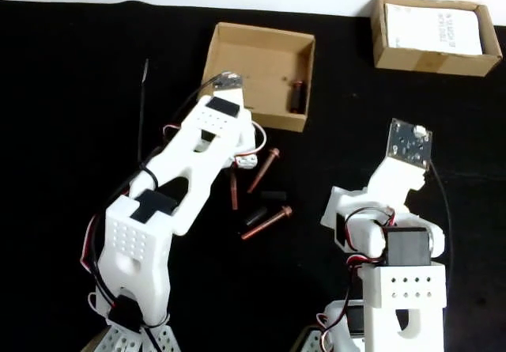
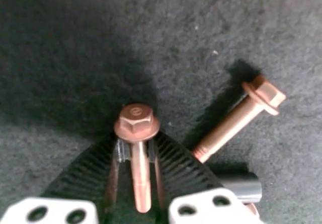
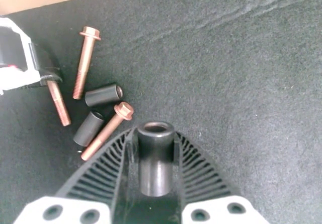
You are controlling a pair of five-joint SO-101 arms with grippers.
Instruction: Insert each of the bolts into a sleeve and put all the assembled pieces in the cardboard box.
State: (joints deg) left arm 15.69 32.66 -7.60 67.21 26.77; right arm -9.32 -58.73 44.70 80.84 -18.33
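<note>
My left gripper [image 2: 137, 138] is shut on a copper bolt [image 2: 141, 173], pinching the shank just under its hex head; the same held bolt [image 1: 235, 190] lies close to the black mat near the pile. My right gripper [image 3: 155, 133] is shut on a black sleeve [image 3: 155, 163], with the sleeve's open bore facing outward. Loose on the mat are two bolts [image 3: 85, 63] [image 3: 106, 130] and two black sleeves [image 3: 103, 94] [image 3: 88, 127]. The cardboard box [image 1: 212, 59] behind the left arm [image 1: 198, 154] holds one assembled piece [image 1: 297, 96].
A second cardboard box [image 1: 431, 59] with a white sheet sits at the back right. The right arm [image 1: 395, 233] stands at the front right, apart from the pile. A thin black cable [image 1: 143, 107] runs along the mat left of the left arm.
</note>
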